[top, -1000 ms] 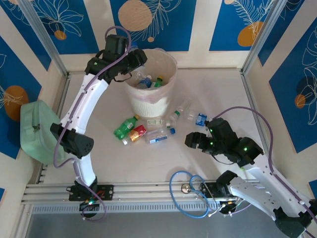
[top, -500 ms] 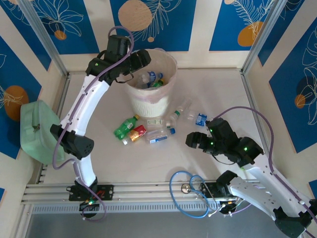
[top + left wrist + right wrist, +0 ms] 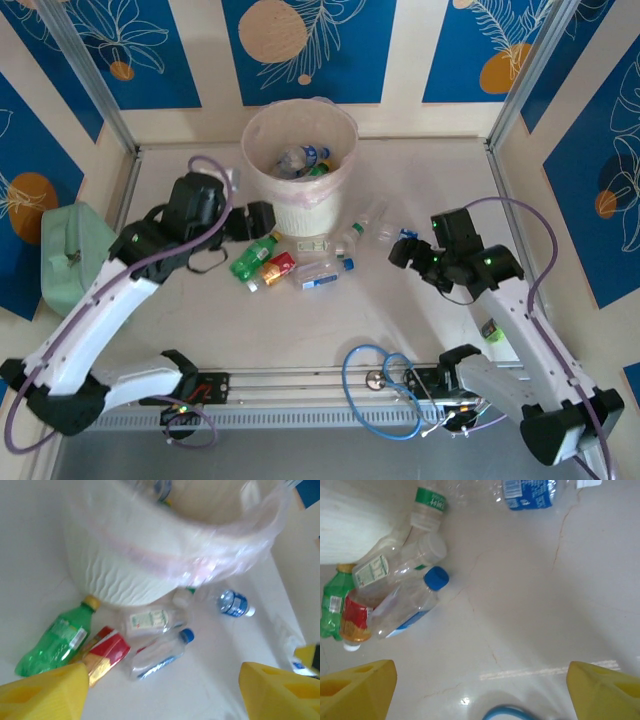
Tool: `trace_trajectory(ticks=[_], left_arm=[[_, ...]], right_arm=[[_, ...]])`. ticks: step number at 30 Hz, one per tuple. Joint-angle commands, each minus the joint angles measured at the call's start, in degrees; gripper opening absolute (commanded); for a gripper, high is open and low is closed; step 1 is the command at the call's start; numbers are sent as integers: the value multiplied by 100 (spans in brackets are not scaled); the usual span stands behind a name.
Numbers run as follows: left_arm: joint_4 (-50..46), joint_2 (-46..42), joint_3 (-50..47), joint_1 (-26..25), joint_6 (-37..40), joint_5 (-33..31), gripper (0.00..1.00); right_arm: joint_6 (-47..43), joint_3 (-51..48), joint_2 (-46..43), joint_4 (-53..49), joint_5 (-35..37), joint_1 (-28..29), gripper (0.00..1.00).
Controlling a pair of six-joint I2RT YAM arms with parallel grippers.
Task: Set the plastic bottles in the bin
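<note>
Plastic bottles (image 3: 278, 267) lie beside the bin (image 3: 300, 212), seemingly more inside; left pincer (image 3: 162, 692) and right pincer (image 3: 481, 692) both gape empty.

1. This looks like a robotics lab test cell rather than a home or shop, though nothing beyond the booth can be seen.
2. Two white-and-black robot arms, the left arm (image 3: 100, 300) and the right arm (image 3: 525, 320), are bolted to aluminium rails (image 3: 300, 385) at the near edge of a pale table (image 3: 430, 175).
3. Aluminium posts (image 3: 85, 75) frame the corners. Printed wall panels (image 3: 300, 60) with blue fields and white leaf motifs close the table in on three sides.
4. A loose blue cable (image 3: 346, 382) coils beside the rails.
5. Small plastic bottles (image 3: 320, 275) lie scattered around a lined bin (image 3: 300, 210) standing on the table itself, like set-out props. A mint-green case (image 3: 65, 255) sits by the left wall.
</note>
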Motion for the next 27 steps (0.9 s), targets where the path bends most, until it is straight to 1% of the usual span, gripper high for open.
trace_trajectory(ticks=[1, 3, 5, 8, 10, 12, 16, 19, 24, 27], left_arm=[[45, -303, -774, -45, -189, 151, 79], [33, -424, -1111, -50, -275, 206, 78], [61, -473, -1362, -56, -336, 211, 77], [100, -517, -1621, -60, -451, 91, 77], [157, -527, -1725, -65, -515, 53, 77], [262, -535, -1806, -59, -571, 124, 77], [319, -591, -1923, -61, -671, 172, 76], [272, -680, -1935, -65, -682, 155, 76], [164, -753, -1890, -63, -690, 106, 76], [230, -769, -1949, -62, -751, 154, 76]], right_arm=[[-468, 244, 375, 356, -616, -414, 88], [-489, 272, 623, 595, -903, -635, 87], [-490, 318, 838, 817, -1123, -738, 87], [-522, 529, 1233, 933, -987, -763, 87], [-623, 729, 1550, 943, -731, -807, 87], [-723, 912, 1914, 978, -683, -976, 87], [-825, 1217, 2752, 1348, -1037, -1498, 87], [-873, 1609, 3451, 1571, -1505, -1769, 88], [-1100, 2235, 4472, 1586, -1530, -1760, 88], [-1195, 2235, 4842, 1820, -1694, -1748, 89]])
